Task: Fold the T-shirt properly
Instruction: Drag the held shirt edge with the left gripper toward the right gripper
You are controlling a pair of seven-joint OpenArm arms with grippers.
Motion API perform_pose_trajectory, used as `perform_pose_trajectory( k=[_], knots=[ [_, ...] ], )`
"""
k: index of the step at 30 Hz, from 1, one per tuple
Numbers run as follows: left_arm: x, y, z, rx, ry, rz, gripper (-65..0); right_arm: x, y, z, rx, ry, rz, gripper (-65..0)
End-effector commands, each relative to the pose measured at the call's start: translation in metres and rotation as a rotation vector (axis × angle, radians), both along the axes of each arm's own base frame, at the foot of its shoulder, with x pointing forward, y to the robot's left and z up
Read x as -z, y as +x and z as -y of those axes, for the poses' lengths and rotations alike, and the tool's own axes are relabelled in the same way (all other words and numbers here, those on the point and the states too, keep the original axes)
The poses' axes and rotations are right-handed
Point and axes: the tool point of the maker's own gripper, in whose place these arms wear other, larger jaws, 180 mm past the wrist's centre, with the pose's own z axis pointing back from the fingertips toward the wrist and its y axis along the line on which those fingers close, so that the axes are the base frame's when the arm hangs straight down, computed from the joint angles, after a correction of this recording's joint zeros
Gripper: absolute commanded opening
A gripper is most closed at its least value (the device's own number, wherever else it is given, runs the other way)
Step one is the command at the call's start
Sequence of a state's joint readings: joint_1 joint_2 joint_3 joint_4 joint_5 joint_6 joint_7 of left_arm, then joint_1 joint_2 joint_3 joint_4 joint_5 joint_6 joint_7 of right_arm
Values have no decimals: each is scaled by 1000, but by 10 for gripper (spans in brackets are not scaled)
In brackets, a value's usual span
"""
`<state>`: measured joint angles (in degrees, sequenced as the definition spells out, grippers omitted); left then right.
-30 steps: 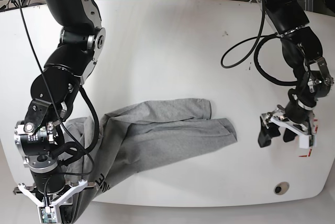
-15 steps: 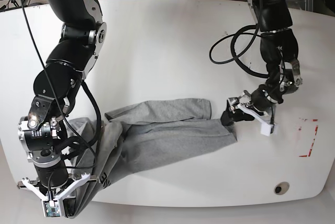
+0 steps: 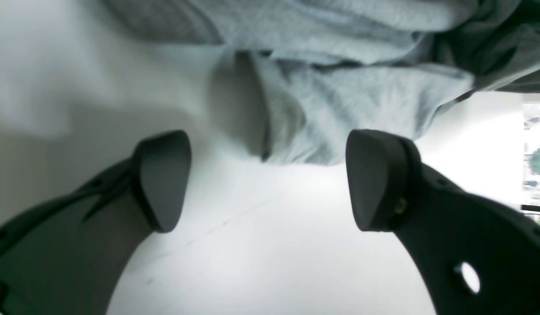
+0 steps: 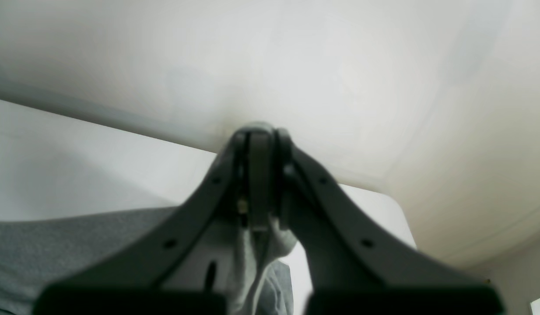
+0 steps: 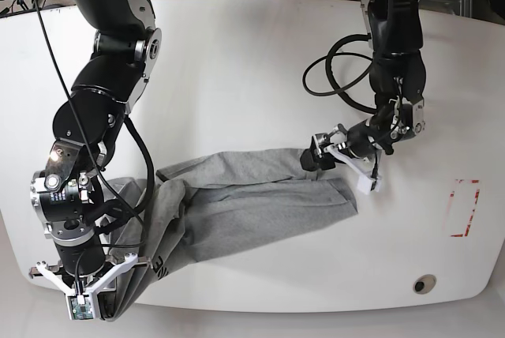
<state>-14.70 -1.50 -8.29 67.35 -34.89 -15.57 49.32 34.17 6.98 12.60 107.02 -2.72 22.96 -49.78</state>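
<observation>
Left gripper (image 3: 265, 179): jaws spread wide, nothing between them; it sits low over the table just beside the shirt's end.
Left fingers (image 3: 163, 179): two dark rounded pads, one on each side of a bare strip of table; in the wrist view the cloth edge lies just beyond their tips, and whether it touches them I cannot tell.
Right gripper (image 4: 261, 175): clenched on a bunch of grey cloth that hangs down behind the closed tips.
Right gripper in base view (image 5: 79, 300): at the near table edge, tilted nearer level than straight down, with shirt fabric gathered beside and under it.
Shirt (image 5: 252, 196): heather grey, crumpled into a long band across the near middle of the table, one end by the left gripper (image 5: 335, 155), the other bunched at the right gripper; a scrap of black lettering shows near that bunch.
Table (image 5: 237, 69): white, rounded corners, mostly bare behind the shirt.
Cable (image 5: 335, 77): black loop hanging from the left arm over the table, well apart from the shirt.
Red marks (image 5: 464, 208): a bracket outline on the table, off to the far side of the left arm.
Hole (image 5: 424, 283): small dark round fitting near the table's front edge.
In the way: the right arm's links cover part of the bunched end.
</observation>
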Motion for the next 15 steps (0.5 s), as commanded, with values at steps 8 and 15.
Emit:
perform_pose_trajectory(
  k=[8,15],
  knots=[
    [13,2,39,85,-34,-53,-125,-27,-6,-1,-5,-6,91,-647],
    [13,-1,64,115,-54,-39,-126,-26,-6,-1,-5,-6,89,-647]
  ],
)
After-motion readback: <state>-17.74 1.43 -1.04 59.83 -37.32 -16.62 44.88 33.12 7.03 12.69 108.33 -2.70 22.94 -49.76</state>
